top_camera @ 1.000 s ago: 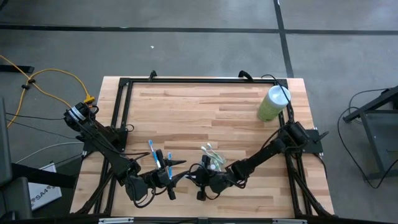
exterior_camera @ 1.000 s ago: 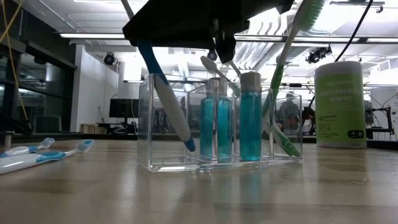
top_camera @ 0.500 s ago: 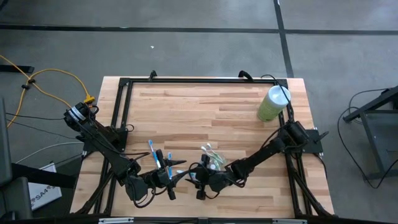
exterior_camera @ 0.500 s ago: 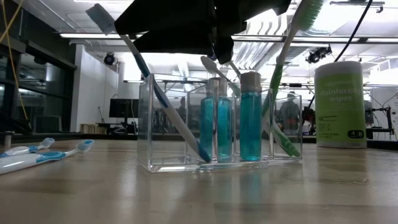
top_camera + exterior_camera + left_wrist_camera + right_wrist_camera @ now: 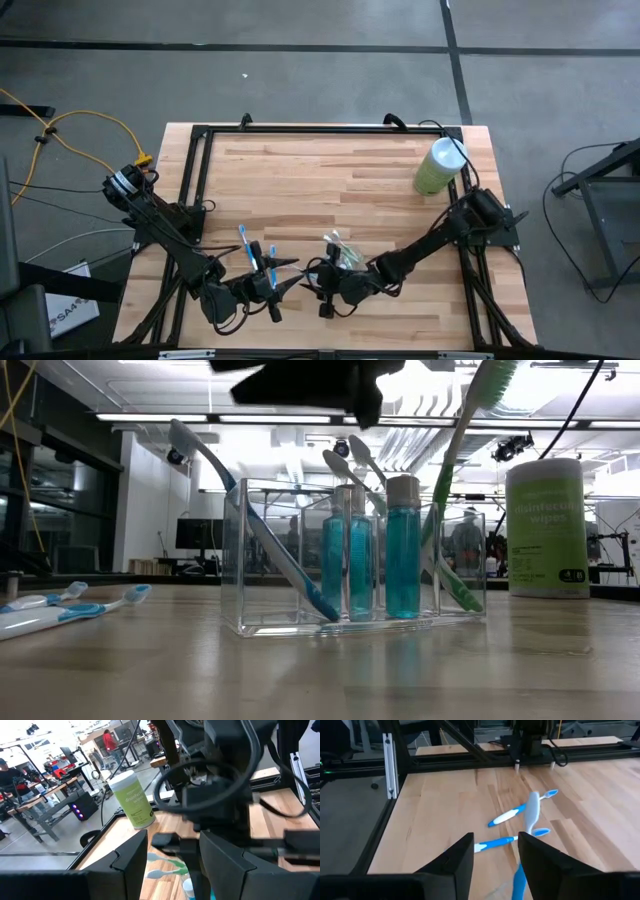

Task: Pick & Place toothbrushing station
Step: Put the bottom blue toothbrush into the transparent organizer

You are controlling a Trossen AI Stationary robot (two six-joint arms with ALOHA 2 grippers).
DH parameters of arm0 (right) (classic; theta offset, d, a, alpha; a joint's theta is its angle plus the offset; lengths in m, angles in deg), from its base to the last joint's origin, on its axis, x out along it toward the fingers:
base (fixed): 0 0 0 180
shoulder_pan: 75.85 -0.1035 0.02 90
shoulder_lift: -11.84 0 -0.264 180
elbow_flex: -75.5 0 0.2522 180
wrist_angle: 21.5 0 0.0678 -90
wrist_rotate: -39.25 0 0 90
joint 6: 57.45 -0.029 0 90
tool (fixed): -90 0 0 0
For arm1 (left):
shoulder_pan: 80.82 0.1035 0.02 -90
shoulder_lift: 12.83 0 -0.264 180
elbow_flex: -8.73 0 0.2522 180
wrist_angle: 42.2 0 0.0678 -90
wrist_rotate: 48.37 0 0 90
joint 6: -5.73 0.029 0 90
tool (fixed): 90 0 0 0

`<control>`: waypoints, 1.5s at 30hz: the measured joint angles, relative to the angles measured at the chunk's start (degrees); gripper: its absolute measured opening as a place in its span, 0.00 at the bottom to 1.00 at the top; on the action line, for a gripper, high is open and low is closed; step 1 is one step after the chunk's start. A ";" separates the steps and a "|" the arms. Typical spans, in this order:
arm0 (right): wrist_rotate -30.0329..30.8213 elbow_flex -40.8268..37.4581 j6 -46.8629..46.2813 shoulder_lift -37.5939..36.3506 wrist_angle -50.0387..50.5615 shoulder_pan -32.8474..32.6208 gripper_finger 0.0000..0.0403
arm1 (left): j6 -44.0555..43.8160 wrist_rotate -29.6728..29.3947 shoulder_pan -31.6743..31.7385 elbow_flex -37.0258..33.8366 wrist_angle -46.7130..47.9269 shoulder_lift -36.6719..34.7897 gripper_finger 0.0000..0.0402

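The toothbrushing station [image 5: 350, 560] is a clear tray standing on the table [image 5: 340, 262]. A blue toothbrush [image 5: 260, 530] leans in its left compartment, foot on the floor, neck on the wall's top edge. Two teal bottles [image 5: 400, 550] and a green toothbrush [image 5: 450, 510] stand in other compartments. My right gripper [image 5: 310, 378] hovers open above the station [image 5: 322, 285]. In its wrist view [image 5: 495, 840] the blue brush's head [image 5: 532, 807] shows just above the right fingertip. My left gripper [image 5: 280, 285] waits open just left of it [image 5: 172, 850].
Two loose blue toothbrushes [image 5: 248, 248] lie on the wood to the station's left [image 5: 512, 815]. A tall pale-green wipes canister [image 5: 438, 165] stands at the far right [image 5: 545, 525]. A black frame [image 5: 320, 130] runs around the table's edges.
My right gripper has opened, let go of the blue toothbrush and risen. The brush has dropped into the station's left compartment and tipped over, so its head now leans out past the left wall while its foot rests on the floor.
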 joint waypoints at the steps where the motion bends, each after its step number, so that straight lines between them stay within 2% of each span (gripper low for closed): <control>1: 0.02 0.00 -0.08 -0.74 1.08 0.00 0.36 | 0.00 -0.03 0.00 0.00 0.00 0.00 0.43; 13: -0.63 0.00 -0.39 -10.31 20.43 2.97 0.33 | -3.30 -3.10 -0.37 0.00 0.13 0.00 0.43; 18: -5.65 0.02 2.85 -14.10 23.65 5.96 0.29 | -3.42 -3.44 -0.33 0.00 1.29 0.00 0.43; 23: -7.56 0.02 6.23 -19.05 29.42 9.30 0.26 | -6.10 -11.28 -0.17 0.02 5.35 -0.01 0.43; 25: -7.57 0.02 6.76 -20.98 32.70 11.16 0.25 | -8.43 -12.24 -0.13 0.02 8.26 -0.45 0.43; 29: -7.50 0.02 7.26 -24.27 39.07 15.39 0.24 | -18.67 -8.23 0.53 0.02 17.57 -2.64 0.43; 35: -7.56 -0.04 8.62 -27.01 46.58 22.61 0.24 | -37.12 4.37 3.74 0.02 38.34 -5.86 0.43; 39: -7.48 -0.04 10.91 -27.18 47.88 27.31 0.24 | -50.45 12.32 5.79 0.02 49.21 -8.12 0.43; 45: -7.51 -0.04 13.53 -27.18 48.91 34.98 0.23 | -68.38 18.78 7.20 0.02 60.72 -11.59 0.43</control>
